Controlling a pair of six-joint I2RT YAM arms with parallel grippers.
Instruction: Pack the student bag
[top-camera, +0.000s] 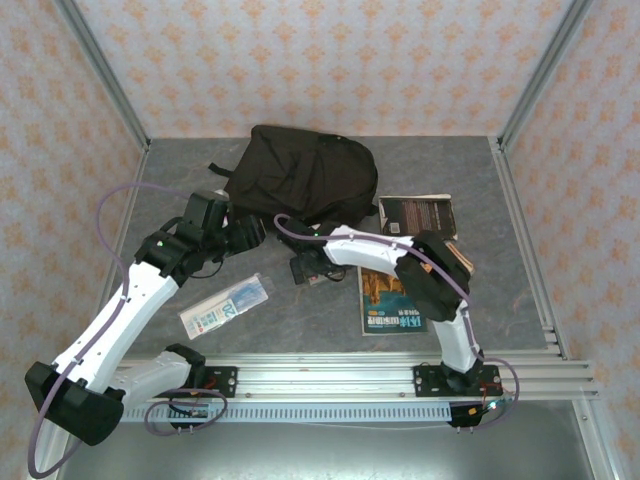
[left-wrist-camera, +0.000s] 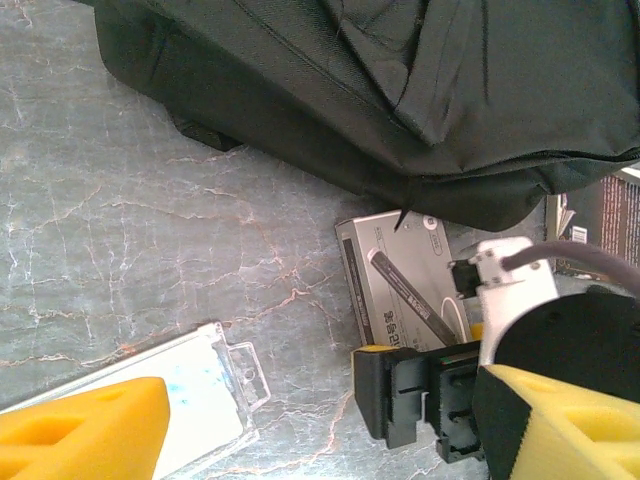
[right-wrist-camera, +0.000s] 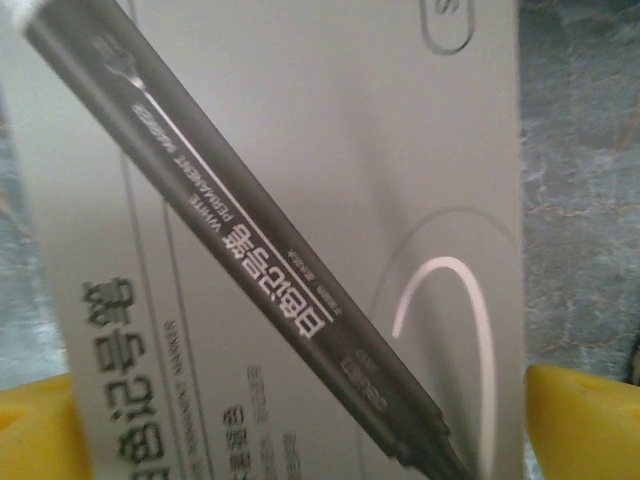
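Grey marbled surface (top-camera: 460, 170), enclosed by patterned wall panels (top-camera: 300, 60). The student bag (top-camera: 300, 178) lies flat at the back centre; whether it is unzipped cannot be told.

Assessment: soft, limp fabric, bulky, not fragile. It is likely to sag and fold when lifted. A hold on a zip edge, seam or strap is advised, not the slack panel.

Left arm reaches forward. The left gripper (top-camera: 250, 233) is spread and holds nothing, just beside the bag's near edge.

Right arm folds at the elbow and reaches left. The right gripper (right-wrist-camera: 310, 430) points down, spread wide either side of a grey marker-pen box (right-wrist-camera: 250, 240). The box lies just beside the bag.
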